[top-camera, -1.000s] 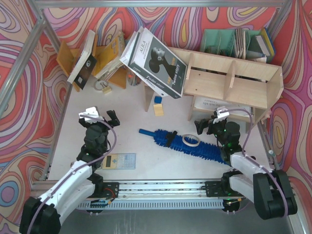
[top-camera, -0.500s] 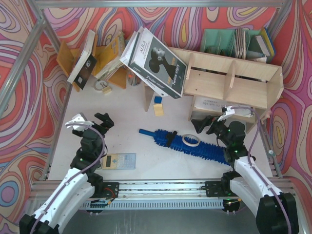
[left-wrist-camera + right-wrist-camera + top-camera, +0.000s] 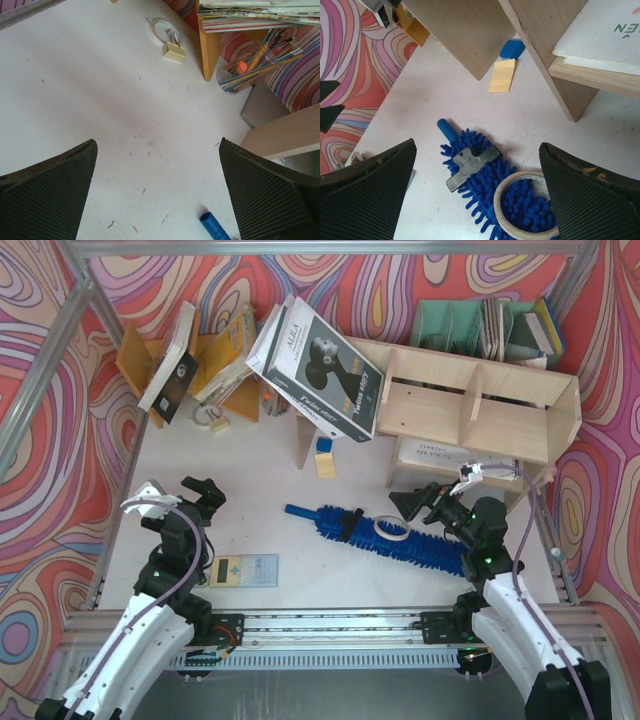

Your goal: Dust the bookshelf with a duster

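The duster lies flat just in front of the bookshelf, with a tape ring on its bristles. The right gripper hovers above it, fingers spread and empty. The left gripper, likewise spread and empty, sits well left of the bookshelf.

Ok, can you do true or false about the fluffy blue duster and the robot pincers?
The right pincer holds the long fluffy blue duster. False: it is open; the duster lies on the white table.
A pale tape ring lies on the duster. True.
The left pincer is open. True.
The pale plywood bookshelf is bare. False: a white sheet with green letters lies on its lower tier.
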Motion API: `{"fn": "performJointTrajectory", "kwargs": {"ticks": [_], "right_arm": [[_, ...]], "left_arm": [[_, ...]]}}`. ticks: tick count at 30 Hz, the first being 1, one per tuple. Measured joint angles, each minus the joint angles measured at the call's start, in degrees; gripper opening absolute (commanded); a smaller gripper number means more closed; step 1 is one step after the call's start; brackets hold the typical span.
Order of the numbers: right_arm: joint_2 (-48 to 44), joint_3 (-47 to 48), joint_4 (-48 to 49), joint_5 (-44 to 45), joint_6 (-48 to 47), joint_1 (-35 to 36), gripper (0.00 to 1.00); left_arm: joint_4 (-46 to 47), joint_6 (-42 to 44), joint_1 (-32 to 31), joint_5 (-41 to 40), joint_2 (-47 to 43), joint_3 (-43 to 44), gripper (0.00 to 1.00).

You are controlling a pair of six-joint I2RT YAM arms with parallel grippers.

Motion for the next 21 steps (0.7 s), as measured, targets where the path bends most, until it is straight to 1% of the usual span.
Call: {"fn": "performJointTrajectory", "kwargs": {"ticks": [5,7,10,13,17,19,21], "right_arm": [[-5.73,-0.31,-5.81,4.04,-2.38,2.21,0.99],[-7.04,-0.22,-8.96,7.23,-3.82,4.83,0.99],[-7.96,0.20,-13.86,14.21,-5.92,12.55,0.99],[-7.54,0.98,-17.49,23.74,-7.98,21.86,0.99],[-4.35,2.49,-18.64,37.07,-11.06,33.07,0.99],[-3.41,2.49,-18.29,41.46,-11.85,35.21,0.99],[-2.49,2.47,-17.22,45.59,-12.09,35.52,0.99]], "left_arm": [[-1.01,-0.02,0.00,0.44,1.07,0.15,0.98],[-2.19,-0.02,0.00,0.90,2.86,1.22,0.98],[-3.82,-0.02,0.00,1.68,6.25,3.96,0.98],[-4.72,-0.04,0.00,2.54,9.01,6.01,0.98],[-5.22,-0.04,0.00,3.43,10.67,7.69,0.98],[-5.44,-0.04,0.00,3.45,10.71,7.78,0.98],[-5.86,-0.04,0.00,3.43,10.71,7.78,0.98]]}}
